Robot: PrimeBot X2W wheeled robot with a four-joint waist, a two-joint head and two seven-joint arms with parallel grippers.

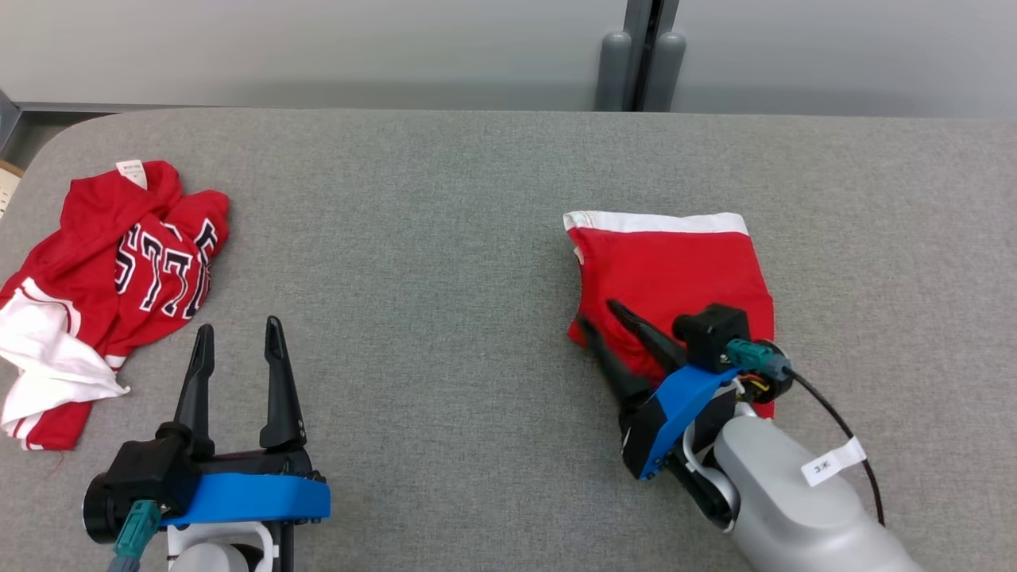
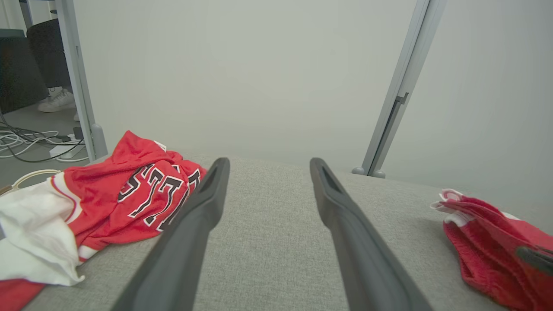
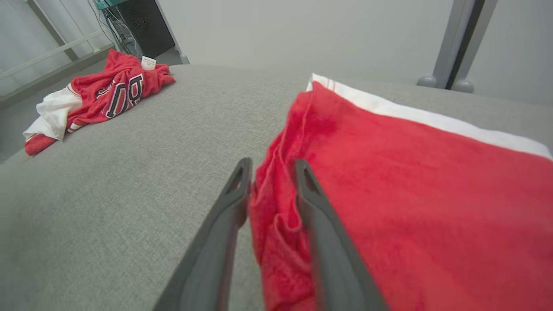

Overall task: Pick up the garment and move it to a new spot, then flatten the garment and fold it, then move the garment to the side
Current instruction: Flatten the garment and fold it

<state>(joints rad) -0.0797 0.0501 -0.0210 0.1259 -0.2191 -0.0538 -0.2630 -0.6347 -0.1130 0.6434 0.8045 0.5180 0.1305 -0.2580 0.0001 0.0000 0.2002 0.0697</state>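
Two fingers of your right gripper (image 3: 272,163) sit either side of a bunched ridge on the garment's (image 1: 675,262) left edge. The gap between them is narrow and stuffed with red cloth. Honestly I can't tell from the wrist view if they're biting the fabric or just standing around it, so don't count on it as a grip. The garment itself lies right of centre on the table (image 1: 437,238), folded into a rough rectangle with its white band (image 1: 655,222) along the far edge, and it's pretty flat apart from that rumpled left side. To me the fold looks done, so I'd guess what's left is the move to the side. This stuff looks light, soft and floppy with zero stiffness, so lift one layer and the rest will probably peel open and wreck the fold. If it were me I'd pinch through the whole stack right at that folded left edge, keep low, and drag it more than carry it. Your left gripper (image 1: 239,324) is spread wide with nothing in it, parked near the front left. Just beyond it is a crumpled jersey (image 1: 119,262) at the table's left end, well apart from the garment.
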